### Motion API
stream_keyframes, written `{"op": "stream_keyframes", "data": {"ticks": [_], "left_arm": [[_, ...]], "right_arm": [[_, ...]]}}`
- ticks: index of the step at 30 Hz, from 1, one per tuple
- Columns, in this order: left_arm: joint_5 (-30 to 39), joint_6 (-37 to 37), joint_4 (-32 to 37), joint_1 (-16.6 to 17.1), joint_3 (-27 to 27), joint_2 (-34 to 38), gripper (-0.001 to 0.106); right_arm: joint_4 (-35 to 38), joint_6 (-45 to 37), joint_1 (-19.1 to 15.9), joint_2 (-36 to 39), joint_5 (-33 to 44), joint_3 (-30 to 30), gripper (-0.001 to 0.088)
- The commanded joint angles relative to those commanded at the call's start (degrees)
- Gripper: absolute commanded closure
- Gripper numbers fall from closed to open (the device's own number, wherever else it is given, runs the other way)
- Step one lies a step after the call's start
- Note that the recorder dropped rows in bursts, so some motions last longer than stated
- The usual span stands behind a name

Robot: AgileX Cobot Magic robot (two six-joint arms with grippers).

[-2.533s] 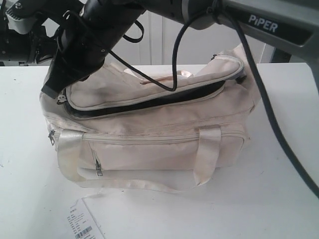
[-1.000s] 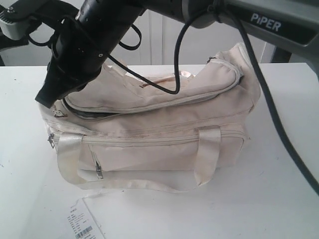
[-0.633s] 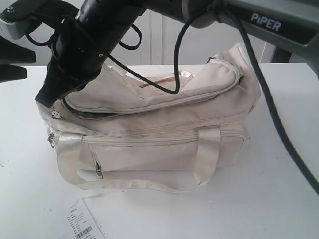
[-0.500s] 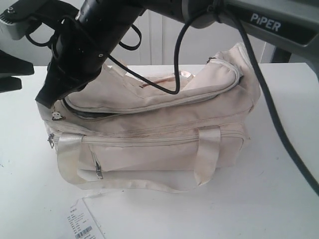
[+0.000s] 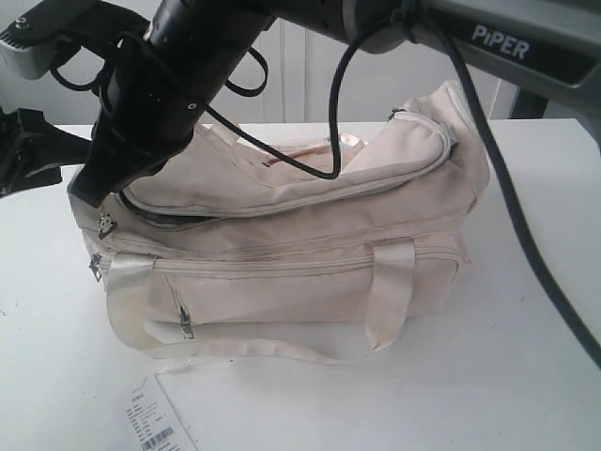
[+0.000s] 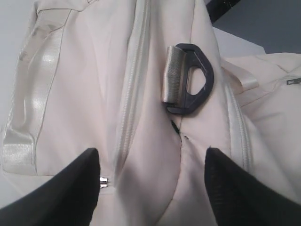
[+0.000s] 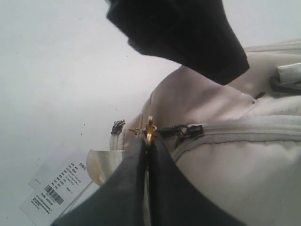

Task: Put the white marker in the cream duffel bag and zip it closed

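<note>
One legible word, "PiPER" (arm (image 5: 526, 47)); right gripper (image 7: 148, 141) pinches gold ring (image 7: 149, 127), probably zipper's; left gripper (image 6: 150, 162) spread over cream duffel bag (image 5: 300, 282).

Right jaws pinched together, left jaws apart.

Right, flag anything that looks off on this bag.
The cream duffel bag sits lopsided: its top panel rides high at the exterior view's right end and slopes down to the left, where the right gripper pinches the gold ring charm. No damage or spill shows.
</note>
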Motion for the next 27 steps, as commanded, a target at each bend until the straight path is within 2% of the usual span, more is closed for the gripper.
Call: {"op": "stream_keyframes", "data": {"ticks": [4, 8, 20, 23, 27], "left_arm": [[2.4, 0.6, -3.6, 0.0, 0.0, 2.3, 0.039], [5.5, 5.7, -8.6, -0.1, 0.0, 3.5, 0.039], [3.1, 6.2, -7.3, -0.1, 0.0, 6.0, 0.039], [3.4, 6.2, -7.3, -0.1, 0.0, 6.2, 0.051], [4.4, 6.2, -7.3, -0.1, 0.0, 6.3, 0.081]], "right_arm": [[0.0, 0.0, 0.0, 0.0, 0.1, 0.0, 0.0868], [0.1, 0.0, 0.0, 0.0, 0.4, 0.0, 0.0868], [0.2, 0.0, 0.0, 0.0, 0.7, 0.0, 0.0868], [0.2, 0.0, 0.0, 0.0, 0.7, 0.0, 0.0868], [0.2, 0.0, 0.0, 0.0, 0.7, 0.0, 0.0868]]}}
